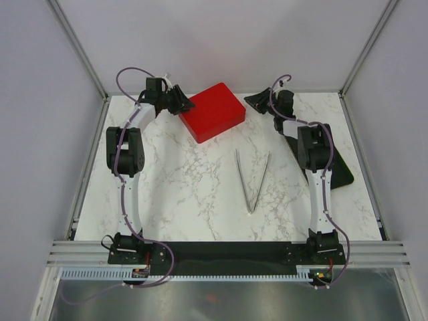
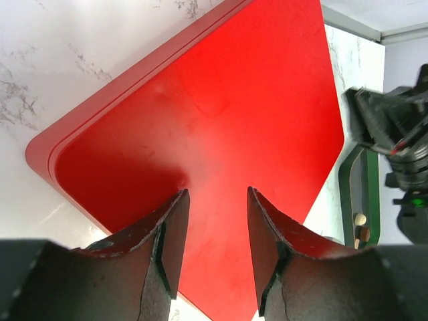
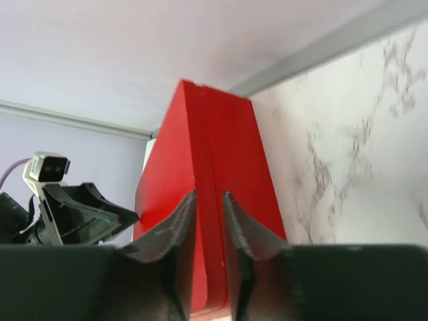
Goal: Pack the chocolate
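Top external view: one red box (image 1: 214,112) lies closed at the far side of the marble table (image 1: 187,194). One pair of metal tweezers (image 1: 253,182) lies open in a V near the middle. One dark tray (image 1: 342,172) lies at the right, partly under the right arm. The left gripper (image 1: 182,101) is at the box's left corner, and the right gripper (image 1: 253,100) is just off its right corner, not touching. No chocolate can be made out from here.

Left wrist view: the left gripper's jaws stand apart over the red lid with nothing between them. Only this view shows the chocolate (image 2: 361,219). Two tiny pieces can be counted, one tan and one brown, close to each other inside the tray's green rim at the far right, well apart from both grippers.

Right wrist view: the right gripper's jaws are parted by a narrow gap and hold nothing. They are lined up with the seam between lid and base on the box's side, a detail the other views do not give.
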`<state>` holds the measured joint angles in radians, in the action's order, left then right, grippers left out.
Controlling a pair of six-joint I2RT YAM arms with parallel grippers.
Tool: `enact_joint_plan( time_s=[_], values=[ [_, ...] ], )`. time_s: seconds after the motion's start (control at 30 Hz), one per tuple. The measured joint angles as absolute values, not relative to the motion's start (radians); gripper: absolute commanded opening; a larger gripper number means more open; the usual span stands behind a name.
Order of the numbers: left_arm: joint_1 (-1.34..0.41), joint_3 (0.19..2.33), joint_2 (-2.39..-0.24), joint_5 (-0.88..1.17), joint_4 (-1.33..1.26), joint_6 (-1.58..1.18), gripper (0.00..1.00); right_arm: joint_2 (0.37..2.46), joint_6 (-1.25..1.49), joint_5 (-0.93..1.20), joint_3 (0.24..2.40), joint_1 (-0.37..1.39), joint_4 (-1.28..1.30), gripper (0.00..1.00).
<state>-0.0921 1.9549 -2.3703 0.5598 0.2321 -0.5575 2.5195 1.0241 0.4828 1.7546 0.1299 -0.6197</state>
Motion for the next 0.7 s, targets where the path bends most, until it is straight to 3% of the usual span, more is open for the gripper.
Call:
enact_joint_plan(
  time_s=[0.03, 0.13, 0.4, 0.7],
  values=[
    [-0.092, 1.953, -2.370, 0.560, 0.229, -0.558, 0.49, 2.519, 1.023, 0.484, 1.776, 0.126, -0.605, 0.15],
    [-0.093, 1.950, -2.369, 0.561, 0.225, -0.558, 0.50, 2.521, 1.028, 0.492, 1.874, 0.117, -0.557, 0.01],
    [-0.101, 1.949, -2.369, 0.560, 0.213, -0.558, 0.50, 2.594, 1.005, 0.529, 2.171, 0.178, -0.477, 0.00],
    [-0.124, 1.949, -2.373, 0.556, 0.205, -0.558, 0.50, 2.751, 1.008, 0.521, 2.257, 0.252, -0.410, 0.00]
  ],
)
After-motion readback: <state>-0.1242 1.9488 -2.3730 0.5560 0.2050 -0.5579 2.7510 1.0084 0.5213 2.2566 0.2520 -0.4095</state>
